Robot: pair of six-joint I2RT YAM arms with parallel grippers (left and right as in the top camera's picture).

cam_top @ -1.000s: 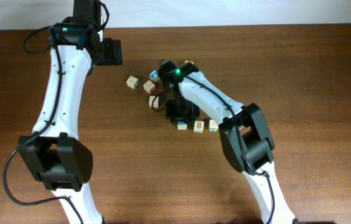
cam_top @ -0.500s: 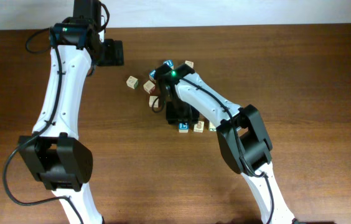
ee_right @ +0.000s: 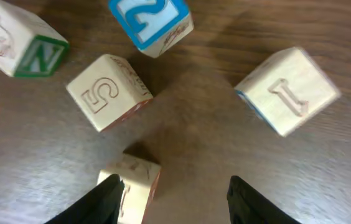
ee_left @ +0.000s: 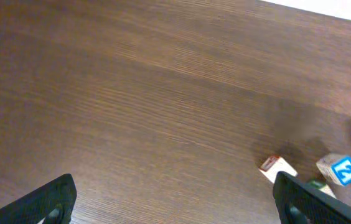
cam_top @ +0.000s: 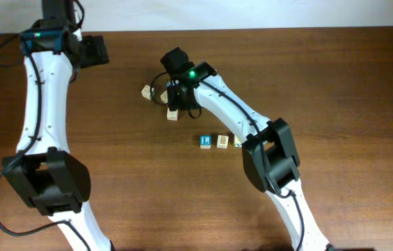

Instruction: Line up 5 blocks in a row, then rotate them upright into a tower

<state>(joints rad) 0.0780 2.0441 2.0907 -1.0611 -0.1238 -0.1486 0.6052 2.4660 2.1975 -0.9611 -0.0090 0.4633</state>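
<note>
Stretching wide on either side of the blocks, the brown wooden table [cam_top: 350, 84] offers open room out to its edges. The left gripper [ee_left: 175, 202], jaws spread wide and empty, has swung leftward. The right gripper [ee_right: 174, 190], jaws parted on nothing, has moved from the row of three small light-wood alphabet cubes [cam_top: 221, 141] to the far cluster [ee_right: 107, 90], one finger beside a pale cube [ee_right: 135, 180].

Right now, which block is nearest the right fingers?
The pale block at the wrist view's bottom edge, beside the fingers; the 5, 1, blue 2 and green N blocks lie farther.
</note>
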